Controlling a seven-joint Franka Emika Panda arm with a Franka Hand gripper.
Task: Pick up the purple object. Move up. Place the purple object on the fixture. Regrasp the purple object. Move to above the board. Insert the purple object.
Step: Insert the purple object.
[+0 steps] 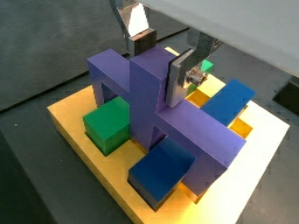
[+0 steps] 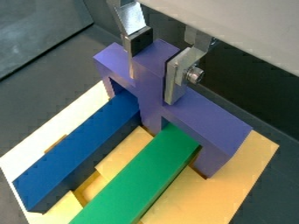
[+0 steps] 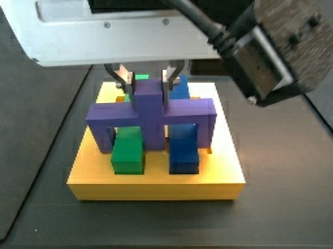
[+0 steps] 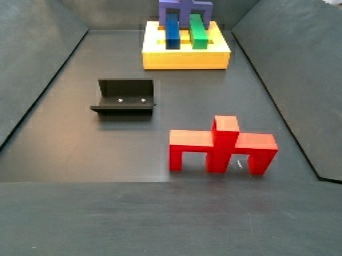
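**Seating the purple object over the bars: last step all but done**

Straddling the green bar (image 3: 127, 148) on the left and the blue bar (image 3: 184, 148) on the right, the purple object (image 3: 148, 115) stands on the yellow board (image 3: 156, 181), its legs down among the slots. By my reading, pickup, the stop at the fixture, the regrasp and the carry to the board are all done; what remains is to finish the insertion and let go. The gripper (image 1: 166, 63) is directly above the board, its silver fingers (image 1: 183, 74) pinching the upright stem of the purple object from both sides, dark pads against it. Whether the piece is fully bottomed in its slot I cannot tell.

Both wrist views show the grasp close up: the purple object (image 2: 176, 105) crossing over the blue bar (image 2: 73, 159) and green bar (image 2: 140, 188), with the gripper (image 2: 158, 54) clamped on its raised rib. Neither shows much of the floor beyond the board. A side view does: the fixture (image 4: 124, 97) sits empty near the left wall, the red cross-shaped piece (image 4: 222, 148) lies towards the near right, and the board (image 4: 186, 58) sits at the far edge, well apart from both.
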